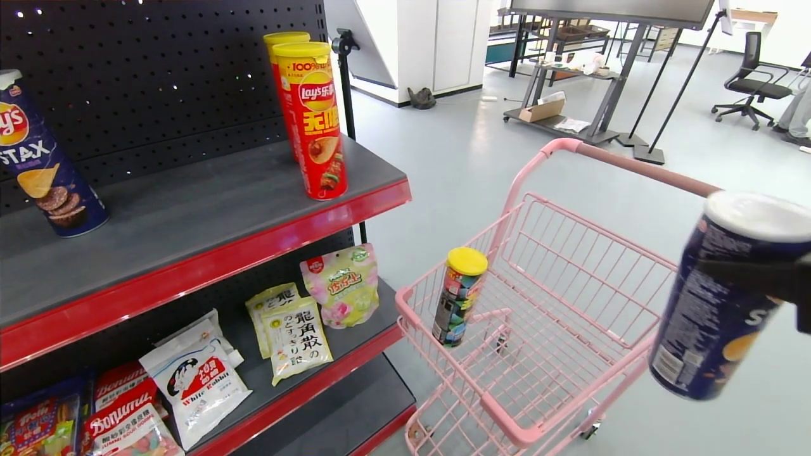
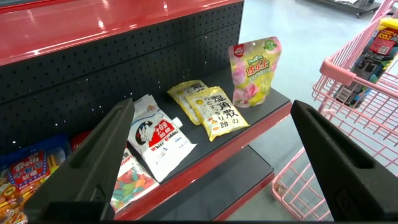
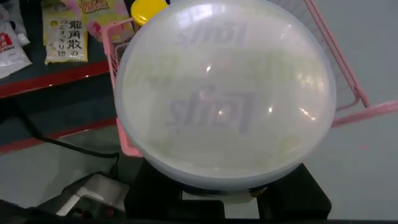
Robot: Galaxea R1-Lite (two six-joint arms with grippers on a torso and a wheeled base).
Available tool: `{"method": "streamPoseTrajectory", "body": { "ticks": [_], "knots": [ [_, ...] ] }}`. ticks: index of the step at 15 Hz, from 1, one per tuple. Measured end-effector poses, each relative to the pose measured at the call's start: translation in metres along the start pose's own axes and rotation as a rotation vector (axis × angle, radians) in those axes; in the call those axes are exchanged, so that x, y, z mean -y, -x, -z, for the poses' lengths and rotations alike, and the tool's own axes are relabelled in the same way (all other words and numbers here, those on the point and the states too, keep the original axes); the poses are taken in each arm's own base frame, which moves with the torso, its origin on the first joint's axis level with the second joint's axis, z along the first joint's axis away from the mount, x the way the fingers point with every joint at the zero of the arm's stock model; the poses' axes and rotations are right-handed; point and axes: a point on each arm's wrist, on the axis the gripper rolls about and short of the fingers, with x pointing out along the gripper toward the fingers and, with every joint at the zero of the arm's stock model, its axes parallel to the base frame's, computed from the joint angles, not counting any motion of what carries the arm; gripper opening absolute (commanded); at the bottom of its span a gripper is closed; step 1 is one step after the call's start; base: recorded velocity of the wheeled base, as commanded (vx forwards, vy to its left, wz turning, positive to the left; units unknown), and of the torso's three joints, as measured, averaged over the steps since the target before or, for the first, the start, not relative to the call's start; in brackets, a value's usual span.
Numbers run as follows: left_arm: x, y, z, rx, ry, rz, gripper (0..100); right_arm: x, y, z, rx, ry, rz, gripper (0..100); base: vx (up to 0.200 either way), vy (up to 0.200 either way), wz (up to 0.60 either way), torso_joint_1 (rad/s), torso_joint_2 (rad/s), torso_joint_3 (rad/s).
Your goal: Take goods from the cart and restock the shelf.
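1. Blue chip can (image 1: 722, 297): pinched by its sides in the right claw (image 3: 227, 196), tilted, held up in the air outside the cart (image 1: 513, 430), on the cart's side away from the shelf (image 1: 190, 209). Its clear lid (image 3: 224, 93) faces the wrist camera.
2. Left claw (image 2: 211, 168): spread wide and carrying nothing, hanging low in front of the shelf, left of the cart, facing the lower board.
3. In the cart, one yellow-lidded can (image 1: 457, 297) stands upright in the corner nearest the shelf. I see no other goods in the basket.
4. Beyond the cart, the top board carries two red cans (image 1: 320, 120) at the end nearest the cart and another blue can (image 1: 44, 164) at the end farthest from it, with bare board between. Snack bags (image 1: 291, 329) lie on the board below.
5. Judgement: restocking is partly done. The held can is out of the cart but not yet placed, and the yellow-lidded can is left to fetch after it.
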Motion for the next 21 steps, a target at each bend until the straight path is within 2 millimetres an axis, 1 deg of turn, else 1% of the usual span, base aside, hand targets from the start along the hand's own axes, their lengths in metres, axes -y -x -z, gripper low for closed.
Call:
{"method": "streamPoseTrajectory", "body": {
  "ticks": [2, 3, 6, 8, 12, 17, 21],
  "knots": [
    [0.0, 0.0, 0.0, 0.0, 0.0, 0.0, 100, 0.003, 0.022, 0.024, -0.002, 0.016, 0.034, 0, 0.0, 0.0, 0.0, 0.0, 0.0, 0.0],
    [0.0, 0.0, 0.0, 0.0, 0.001, 0.0, 100, 0.003, 0.03, 0.034, 0.004, 0.02, 0.046, 0, 0.0, 0.0, 0.0, 0.0, 0.0, 0.0],
    [0.0, 0.0, 0.0, 0.0, 0.0, 0.0, 100, 0.002, 0.046, 0.053, 0.034, 0.021, 0.066, 0, 0.0, 0.0, 0.0, 0.11, -0.32, -0.204],
    [0.0, 0.0, 0.0, 0.0, 0.0, 0.001, 100, 0.002, 0.054, 0.058, 0.059, 0.018, 0.076, 0, 0.0, 0.0, 0.0, 0.198, -0.53, -0.332],
    [0.0, 0.0, 0.0, 0.001, 0.0, 0.0, 100, 0.002, 0.062, 0.065, 0.086, 0.013, 0.087, 0, 0.0, 0.0, 0.0, 0.217, -0.56, -0.34],
    [0.0, 0.0, 0.0, 0.0, -0.001, 0.0, 100, 0.001, 0.066, 0.077, 0.086, 0.006, 0.108, 0, 0.0, 0.0, 0.0, 0.165, -0.4, -0.245],
    [0.0, 0.0, 0.0, 0.0, -0.001, 0.0, 100, 0.002, 0.066, 0.077, 0.092, 0.012, 0.123, 0, 0.0, 0.0, 0.0, 0.167, -0.37, -0.217]
  ]
}}
